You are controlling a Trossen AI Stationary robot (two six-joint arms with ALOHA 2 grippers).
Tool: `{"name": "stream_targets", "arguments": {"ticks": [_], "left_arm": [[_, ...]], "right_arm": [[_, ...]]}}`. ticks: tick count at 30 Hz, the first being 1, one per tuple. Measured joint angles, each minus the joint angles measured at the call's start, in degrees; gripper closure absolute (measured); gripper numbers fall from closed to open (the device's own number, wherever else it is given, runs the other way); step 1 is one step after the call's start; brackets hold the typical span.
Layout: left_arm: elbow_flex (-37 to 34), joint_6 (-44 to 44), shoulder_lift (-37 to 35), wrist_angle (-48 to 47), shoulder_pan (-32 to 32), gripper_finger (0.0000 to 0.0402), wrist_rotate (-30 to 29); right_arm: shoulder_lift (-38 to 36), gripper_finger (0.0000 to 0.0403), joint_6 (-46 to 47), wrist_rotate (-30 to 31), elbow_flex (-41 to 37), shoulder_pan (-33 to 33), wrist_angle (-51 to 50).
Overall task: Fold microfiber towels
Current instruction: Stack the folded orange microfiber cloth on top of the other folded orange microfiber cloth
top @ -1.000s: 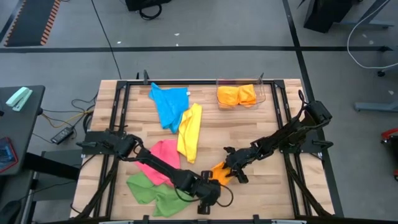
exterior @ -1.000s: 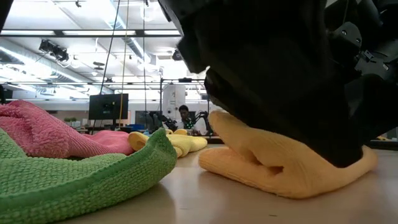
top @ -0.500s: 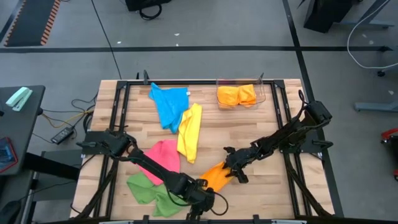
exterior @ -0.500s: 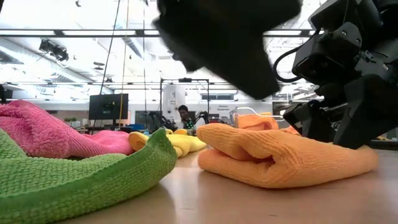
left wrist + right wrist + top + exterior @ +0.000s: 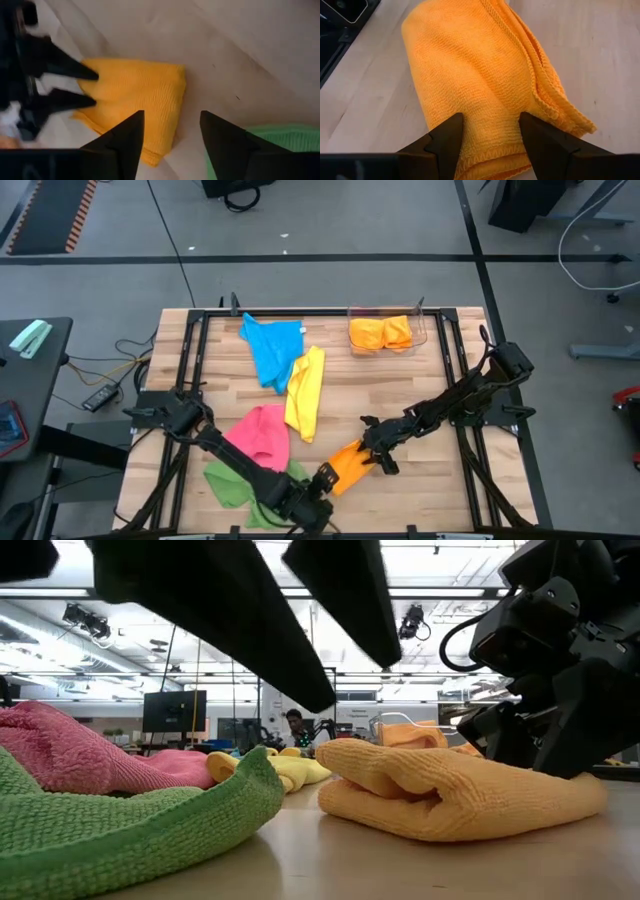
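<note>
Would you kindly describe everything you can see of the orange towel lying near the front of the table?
The orange towel is a soft, knitted-looking microfiber cloth with a stitched hem, folded into a thick oblong of several layers. It lies flat on the wooden table, slanting between the two arms. The right gripper rests at one end with its fingers spread over the cloth. The left gripper hangs open above the other end, not touching it. The green towel lies nearby, apart from it.
</note>
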Motion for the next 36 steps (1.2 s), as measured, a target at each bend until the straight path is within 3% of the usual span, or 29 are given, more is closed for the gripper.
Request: {"name": "stream_targets", "arguments": {"ticks": [8,15,23,30,36], "left_arm": [[0.0,3.43,4.44,0.29,1.73,0.0177,-5.52],[0.04,9.27,6.05,-0.46,1.84,0.0185,-5.72],[0.11,6.2,6.27,-2.27,3.39,0.0194,-5.36],[0.17,4.92,6.6,-2.58,4.63,0.0245,-2.78],[0.11,0.99,6.69,-2.6,4.7,0.0335,-1.23]], "right_arm": [[0.11,0.0194,0.22,1.4,-0.1,-0.02,1.58],[0.11,0.0194,1.44,1.57,-0.08,-0.01,1.75],[0.11,0.0194,1.44,1.56,-0.08,-0.02,2.01],[0.07,0.0194,1.44,1.56,-0.04,0.0,2.12],[-1.19,0.0194,1.06,1.63,1.76,0.0,-0.17]]}}
